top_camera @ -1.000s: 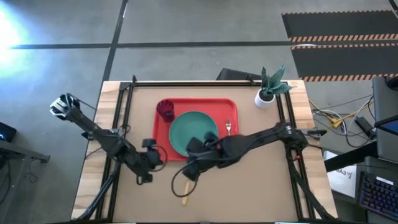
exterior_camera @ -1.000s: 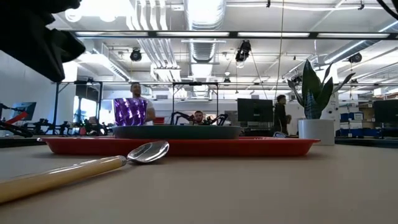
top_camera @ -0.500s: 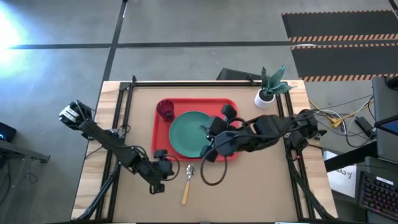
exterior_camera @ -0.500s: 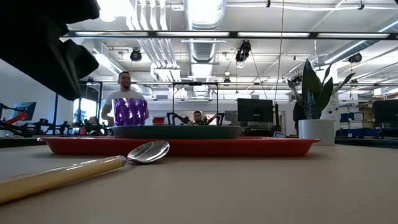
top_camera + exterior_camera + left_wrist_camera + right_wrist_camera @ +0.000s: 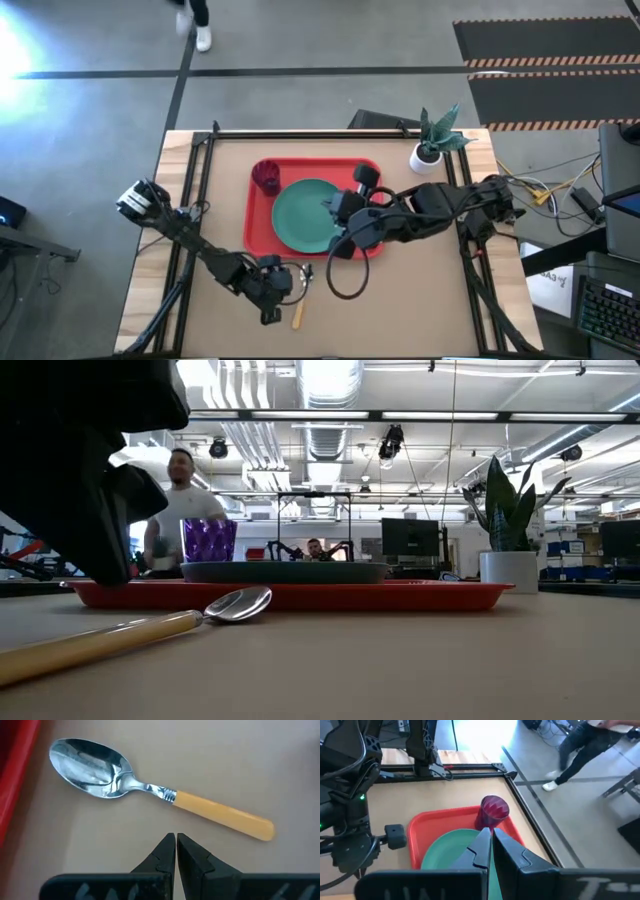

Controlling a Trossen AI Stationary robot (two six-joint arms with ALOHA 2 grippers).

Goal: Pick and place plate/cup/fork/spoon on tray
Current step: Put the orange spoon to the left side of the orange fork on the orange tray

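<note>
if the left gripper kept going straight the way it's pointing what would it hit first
Most likely the spoon. In the left wrist view the shut left gripper points at the spot where the metal neck joins the orange handle. How far above the table the tips are is hard to judge, so they might meet the tabletop first.

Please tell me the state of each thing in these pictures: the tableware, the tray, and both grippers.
plate: lying flat on the tray.
cup: upright on the tray, in a corner, beside the plate.
fork: not visible, hidden by the right arm.
spoon: lying on the table, bowl up, off the tray.
tray: flat on the table.
left gripper: shut, empty, just beside the spoon's handle.
right gripper: shut, empty, above the plate.
</note>
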